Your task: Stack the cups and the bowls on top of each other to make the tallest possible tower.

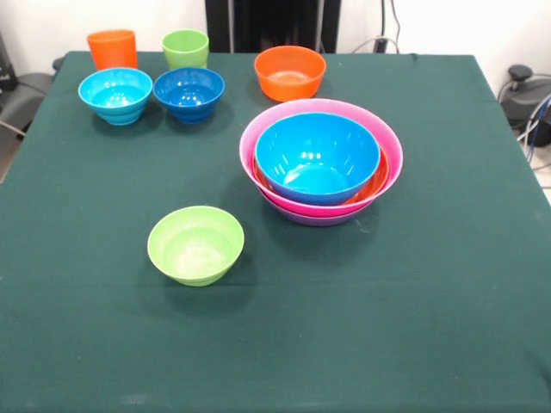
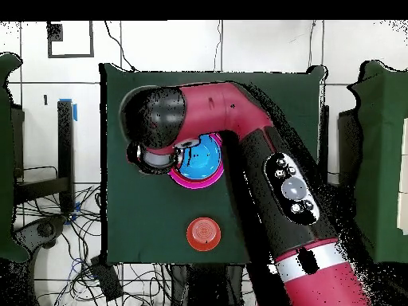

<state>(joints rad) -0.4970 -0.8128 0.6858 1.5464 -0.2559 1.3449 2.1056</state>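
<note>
- Overhead, the red and black arm [image 2: 271,159] took up most of the table [image 2: 127,223], and its bulk hid nearly everything that stood on the green cloth; the front view showed no arm at all.
- The gripper's fingers could not be made out in either view, so whether they were apart or together could not be told.
- The tower [image 1: 320,163] stood right of the table's middle in the front view: the big blue bowl [image 1: 317,155] sat inside the pink bowl [image 1: 258,142], with only a sliver of orange rim [image 1: 381,176] between them and a strip of purple bowl [image 1: 318,219] beneath.
- From above, only part of the tower's blue and pink showed beside the arm's elbow.
- The small orange bowl [image 1: 290,72] stood alone behind the tower.
- The lime-green bowl [image 1: 195,244] stood apart, nearer the front edge.
- The light-blue bowl [image 1: 115,95] and dark-blue bowl [image 1: 188,93] stood side by side, close together.
- The orange cup [image 1: 113,48] and lime-green cup [image 1: 186,48] stood upright just behind them.
</note>
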